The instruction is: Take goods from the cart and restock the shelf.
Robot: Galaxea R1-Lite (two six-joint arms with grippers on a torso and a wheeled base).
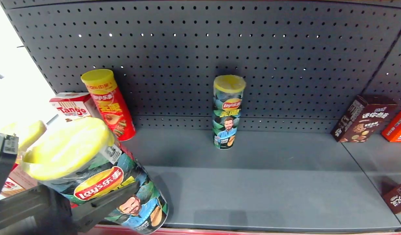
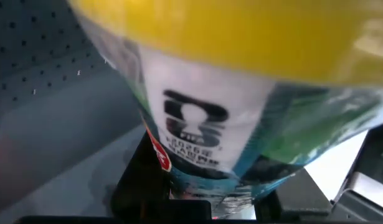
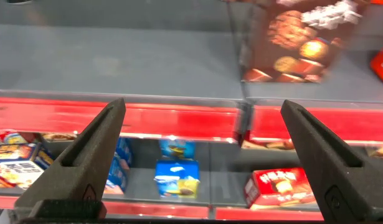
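Left gripper [image 1: 89, 194] clamped on the chip can [image 1: 99, 169], which is tilted at the shelf [image 1: 252, 189] front, well left of the standing can [image 1: 229, 112].
Head: I'd level it, then set it just beside the standing can; far finger hidden. Left wrist: chip can [image 2: 203, 143] close, base cut off. Right wrist: right gripper [image 3: 203, 155] fingers wide, empty.

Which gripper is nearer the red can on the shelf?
Left gripper: it holds a green can just in front of the red can; the right gripper faces a brown box farther right.

held can [image 1: 99, 173] front left, centre can [image 1: 228, 112] at shelf [image 1: 269, 195] back, boxes [image 1: 363, 117] far right
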